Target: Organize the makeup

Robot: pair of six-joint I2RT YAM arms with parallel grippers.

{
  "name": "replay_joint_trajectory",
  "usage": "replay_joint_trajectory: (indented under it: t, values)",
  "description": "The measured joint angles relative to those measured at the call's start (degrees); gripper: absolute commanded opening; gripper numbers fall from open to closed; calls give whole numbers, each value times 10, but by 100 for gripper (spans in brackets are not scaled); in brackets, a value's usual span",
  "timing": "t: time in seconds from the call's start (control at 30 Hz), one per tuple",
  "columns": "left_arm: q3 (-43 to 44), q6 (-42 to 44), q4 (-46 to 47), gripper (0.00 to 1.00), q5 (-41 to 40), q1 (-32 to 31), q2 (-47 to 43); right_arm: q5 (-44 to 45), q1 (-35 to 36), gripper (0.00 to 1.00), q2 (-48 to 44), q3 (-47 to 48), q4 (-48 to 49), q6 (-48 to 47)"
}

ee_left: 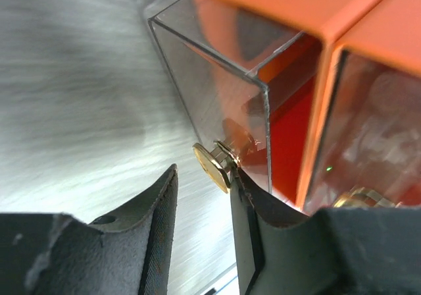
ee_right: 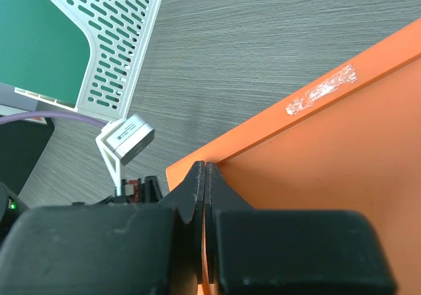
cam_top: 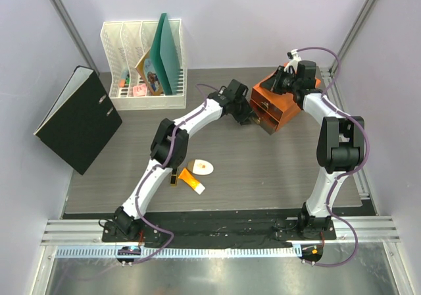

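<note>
Black-gold lipstick point(cam_top: 173, 177), one; orange white-capped tube point(cam_top: 192, 180), one; white oval compact point(cam_top: 201, 167), one. All lie loose on the bench point(cam_top: 263, 170), centre-left. Left hand point(ee_left: 202, 196): fingers apart, gold knob point(ee_left: 212, 165) of the clear drawer point(ee_left: 217, 78) between them, not gripped. Right hand point(ee_right: 204, 176): closed, nothing seen in it, over the orange drawer box point(ee_right: 329, 176). Step, likely: opening a drawer. Next: pinch the knob, pull straight.
</note>
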Motion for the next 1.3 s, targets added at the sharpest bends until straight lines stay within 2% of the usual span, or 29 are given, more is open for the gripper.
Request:
replay_joint_trajectory:
  t: [0.37,0.5,0.7,0.83,1.03,1.13,1.3]
  values:
    - [-214,48,-1,33,19,23,-136,0,0,1,0,0,0,0]
    - [-273,65,-18,35,17,34,-178,-3,-1,1,0,0,0,0]
    - [-279,94,-33,47,12,38,-187,-6,-2,1,0,0,-1,0]
    - [-225,142,-95,57,-15,30,-173,-7,-2,1,0,1,-2,0]
    - [-171,226,-162,65,-67,6,-179,-8,-2,1,3,4,-6,0]
    - [-188,260,-182,67,-87,-2,-202,-9,-2,1,4,7,-9,0]
    - [-263,317,-209,71,-132,-4,-282,-10,-2,1,4,8,-11,0]
